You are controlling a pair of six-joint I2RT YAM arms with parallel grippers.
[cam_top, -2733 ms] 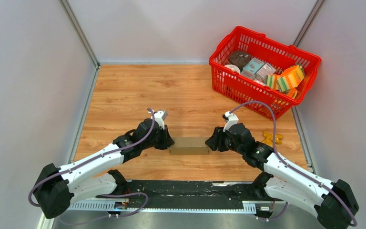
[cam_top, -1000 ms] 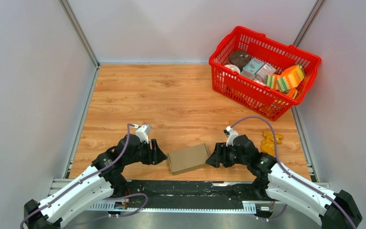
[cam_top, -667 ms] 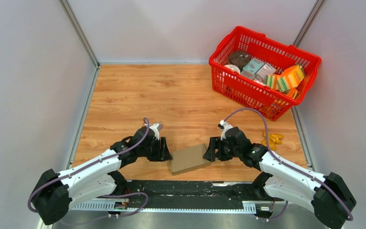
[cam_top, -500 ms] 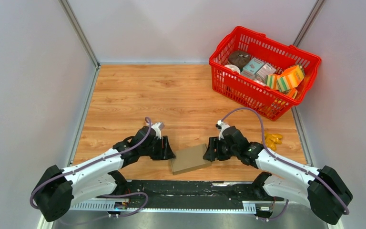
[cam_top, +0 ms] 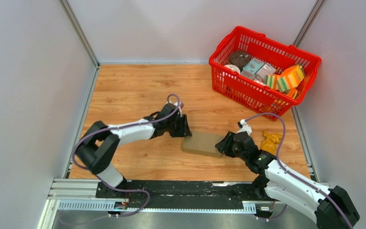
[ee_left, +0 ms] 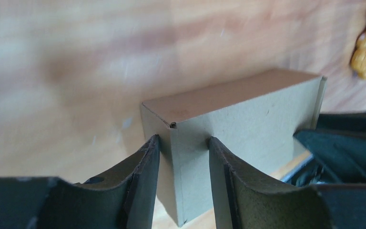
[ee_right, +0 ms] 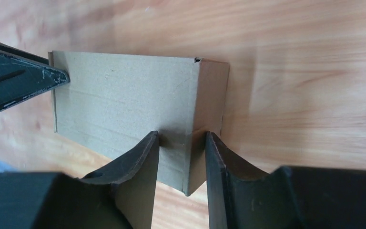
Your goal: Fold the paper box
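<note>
The paper box (cam_top: pixel 202 144) is lying closed, left gripper (ee_left: pixel 183 139) and right gripper (ee_right: pixel 181 135) each pinching one end corner of it, so seemingly only squaring is remaining

You have the paper box (cam_top: pixel 203 144) folded into a closed, shallow rectangular block of plain brown, unprinted cardboard; it lies broad face up, just right of centre in the lower half of the top view; its long side runs left to right, the left end slightly higher in the frame; the near corners look square.
</note>
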